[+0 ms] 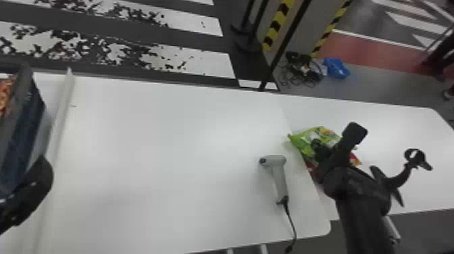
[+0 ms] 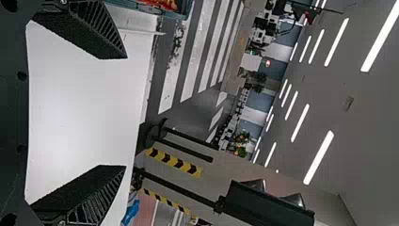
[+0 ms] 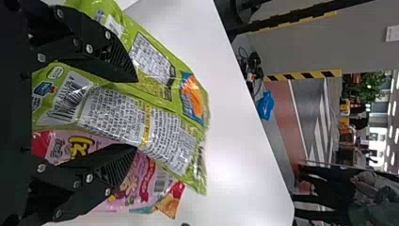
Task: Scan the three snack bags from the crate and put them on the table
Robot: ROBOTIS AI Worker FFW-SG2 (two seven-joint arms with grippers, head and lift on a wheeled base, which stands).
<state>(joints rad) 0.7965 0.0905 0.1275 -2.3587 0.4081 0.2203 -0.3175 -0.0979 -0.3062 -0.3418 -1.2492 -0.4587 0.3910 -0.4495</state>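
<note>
The right gripper [image 1: 335, 138] stands with its two black fingers apart, a crinkled green snack bag [image 3: 155, 125] between and beneath them, its printed side up. Under that bag, by the lower-drawn finger in the right wrist view, lies a pink snack bag [image 3: 146, 183] with red corners. Both rest on the smooth white tabletop [image 1: 169, 142], past its seam.

The left gripper [image 1: 32, 189] is at the head view's left edge, its ribbed fingers spread wide with nothing between them. Just beyond it stands a dark blue-grey crate [image 1: 22, 135] with orange-red packaging [image 1: 4, 93] inside, and beside the crate runs a raised white strip [image 1: 62, 101].

To the left of the right fingers lies a grey handheld scanner [image 1: 278, 177], its black cable [image 1: 291, 223] trailing towards the near edge.

Farther out from the fingers, past the far edge, the dark floor carries flecked white stripes [image 1: 199, 64]; a blue plastic bag [image 1: 336, 68] sits by tangled black cables [image 1: 299, 69], near yellow-and-black edging [image 1: 278, 25]. Long ceiling lights [image 2: 320, 157] glow over the room.
</note>
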